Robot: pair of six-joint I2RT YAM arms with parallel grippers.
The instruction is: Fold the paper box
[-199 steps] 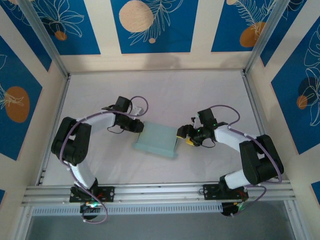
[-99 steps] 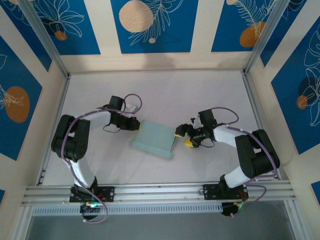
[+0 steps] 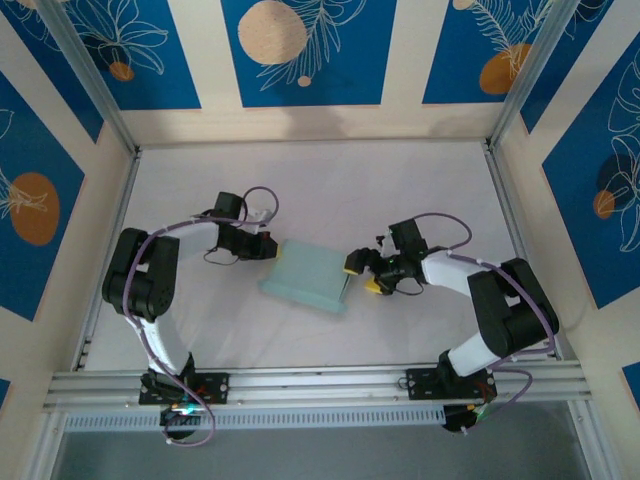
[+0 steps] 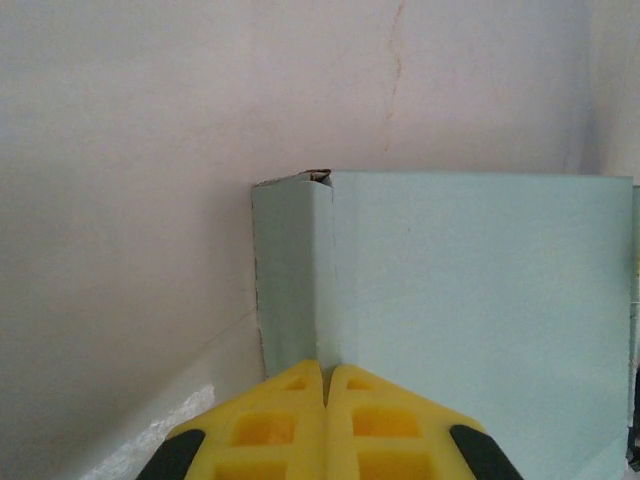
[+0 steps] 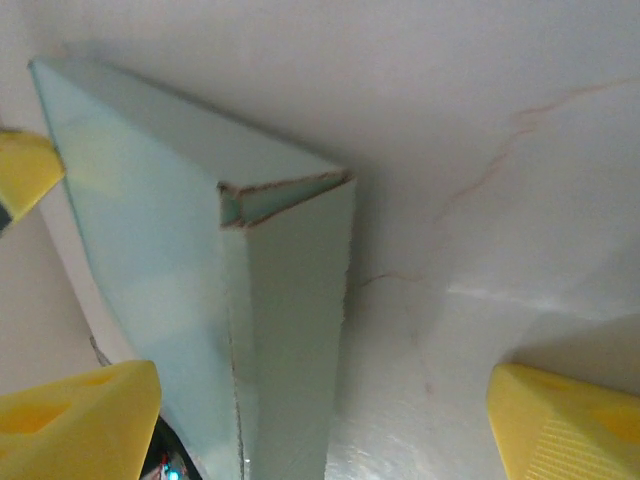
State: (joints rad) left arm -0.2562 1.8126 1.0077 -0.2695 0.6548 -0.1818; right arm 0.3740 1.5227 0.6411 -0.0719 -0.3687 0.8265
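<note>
The paper box (image 3: 307,277) is a flat pale green rectangular box lying on the white table, a little left of centre. My left gripper (image 3: 270,247) is shut with nothing in it, its yellow tips (image 4: 325,370) pressed against the box's left edge (image 4: 292,270). My right gripper (image 3: 361,273) stands open at the box's right end. In the right wrist view the box's narrow side wall (image 5: 295,330) runs between the open gripper (image 5: 322,400), with a small gap at its far corner (image 5: 285,195).
The white table (image 3: 400,190) is walled on three sides by blue-patterned panels (image 3: 300,50). An aluminium rail (image 3: 320,385) runs along the near edge by the arm bases.
My left gripper has shut and drawn back slightly left along the box edge. The right gripper has opened wider and shifted left up to the box. The box slid a little left.
</note>
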